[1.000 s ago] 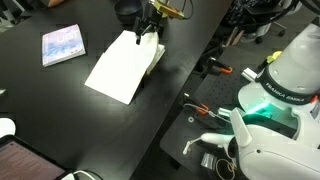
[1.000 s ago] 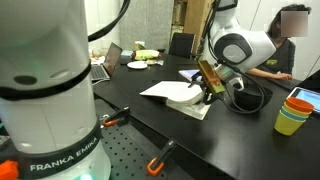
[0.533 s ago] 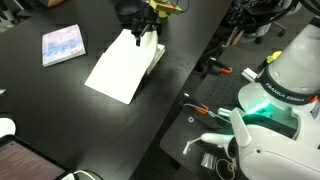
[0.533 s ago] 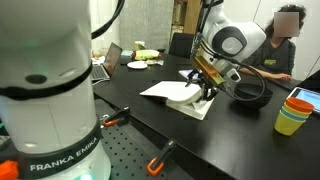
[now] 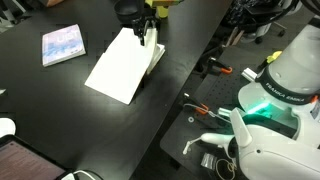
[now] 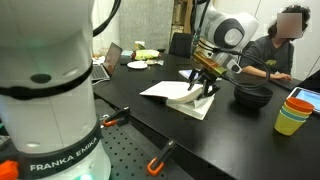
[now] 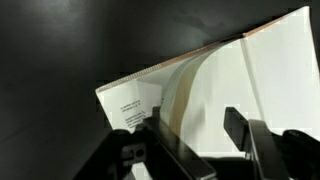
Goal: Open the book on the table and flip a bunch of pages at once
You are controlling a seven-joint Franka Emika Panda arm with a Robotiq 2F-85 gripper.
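You have the book (image 5: 122, 65) open on the black surface (image 5: 50, 115), your gripper (image 7: 185, 130) spread wide at its edge against a bowed sheaf of pages (image 7: 190, 85) that looks not yet flipped over.

Matte black table (image 5: 50, 110), plain white paper pages (image 7: 255, 70) of the book (image 5: 122, 68), dark matte hand (image 7: 190, 135)

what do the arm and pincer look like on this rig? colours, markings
Arm: white rounded links, dark joint caps, FRANKA EMIKA lettering and a green glow at the base. Pincer: black, two blocky fingers, with a yellowish mount above it.
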